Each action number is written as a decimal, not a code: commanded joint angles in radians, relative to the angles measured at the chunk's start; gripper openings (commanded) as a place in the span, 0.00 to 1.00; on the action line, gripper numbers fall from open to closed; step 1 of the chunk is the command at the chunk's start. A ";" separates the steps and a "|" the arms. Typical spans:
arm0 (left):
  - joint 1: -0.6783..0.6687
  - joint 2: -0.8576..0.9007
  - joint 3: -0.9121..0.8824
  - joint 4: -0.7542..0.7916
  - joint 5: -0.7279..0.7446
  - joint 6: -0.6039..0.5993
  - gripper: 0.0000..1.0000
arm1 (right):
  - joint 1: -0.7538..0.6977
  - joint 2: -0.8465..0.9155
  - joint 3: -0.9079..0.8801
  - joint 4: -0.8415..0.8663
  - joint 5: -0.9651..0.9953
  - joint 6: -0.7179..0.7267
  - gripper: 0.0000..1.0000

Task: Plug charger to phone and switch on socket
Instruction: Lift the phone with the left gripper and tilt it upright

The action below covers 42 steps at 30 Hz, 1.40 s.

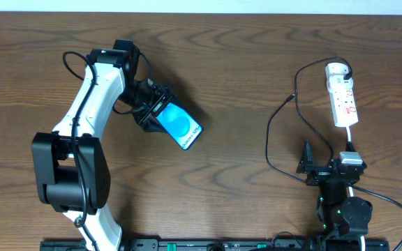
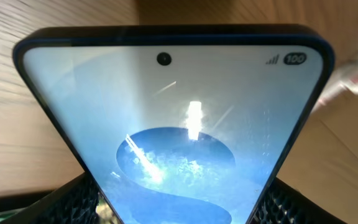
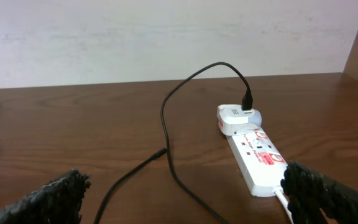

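Note:
The phone [image 1: 181, 125], its light-blue screen lit, points toward the table's middle from my left gripper [image 1: 155, 111], which is shut on its near end. In the left wrist view the phone [image 2: 173, 124] fills the frame, and the black fingers [image 2: 73, 202] press its two long edges. The white socket [image 1: 342, 97] lies at the far right with the charger [image 1: 271, 139] plugged into its round end. The charger's cable loops over the table, and its free plug tip [image 3: 164, 151] lies bare on the wood. My right gripper [image 1: 325, 159] is open just short of the socket [image 3: 257, 155] and holds nothing.
A white cord [image 1: 352, 143] runs from the socket's near end under my right arm. A pale wall [image 3: 166, 37] stands behind the table's far edge. Thick black robot cables [image 1: 389, 202] trail by the right arm's base.

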 commanded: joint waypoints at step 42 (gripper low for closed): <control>0.004 -0.034 0.013 -0.007 0.511 0.078 0.74 | 0.008 -0.005 -0.002 -0.004 0.001 -0.014 0.99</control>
